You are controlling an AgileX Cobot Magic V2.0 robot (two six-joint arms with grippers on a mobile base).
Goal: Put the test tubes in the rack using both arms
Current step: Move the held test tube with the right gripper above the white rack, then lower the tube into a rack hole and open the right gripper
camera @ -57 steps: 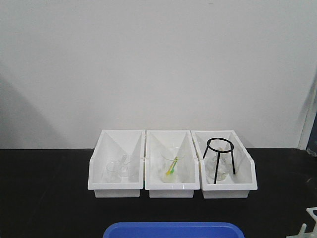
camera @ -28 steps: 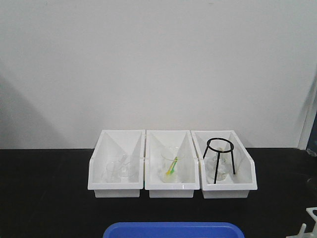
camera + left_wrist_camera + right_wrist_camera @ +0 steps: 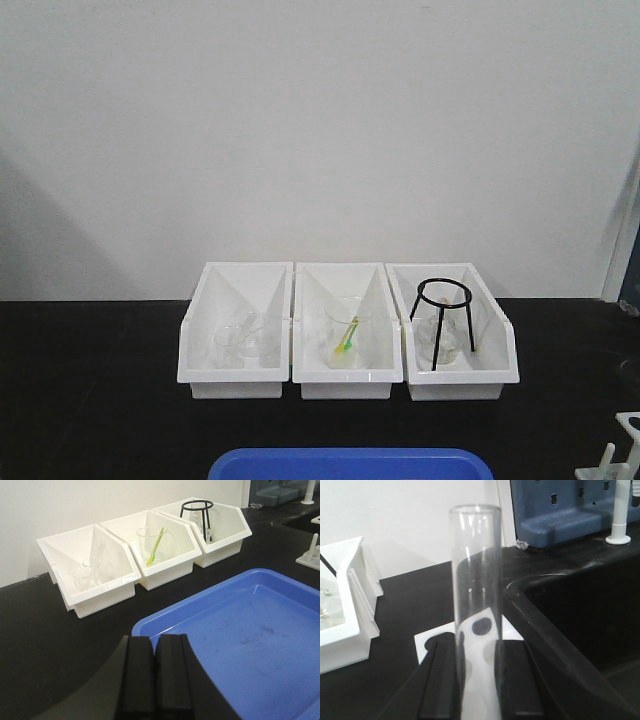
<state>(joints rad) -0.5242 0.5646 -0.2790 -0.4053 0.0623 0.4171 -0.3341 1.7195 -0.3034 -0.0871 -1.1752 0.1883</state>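
The rack (image 3: 622, 452) has slid a bit left at the desk's near right corner, so the right gripper (image 3: 476, 680), grasping a tube (image 3: 476, 605), is close; the left gripper (image 3: 156, 672) is clenched.

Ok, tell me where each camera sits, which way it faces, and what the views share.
Front view: sits high behind the bench, faces the wall and three white bins; no arm shows.
Left wrist: low behind the shut left tool, facing blue tray and bins.
Right wrist: behind the right tool, shut on a test tube over the rack.
Front and left wrist views share the bins, tray and rack.
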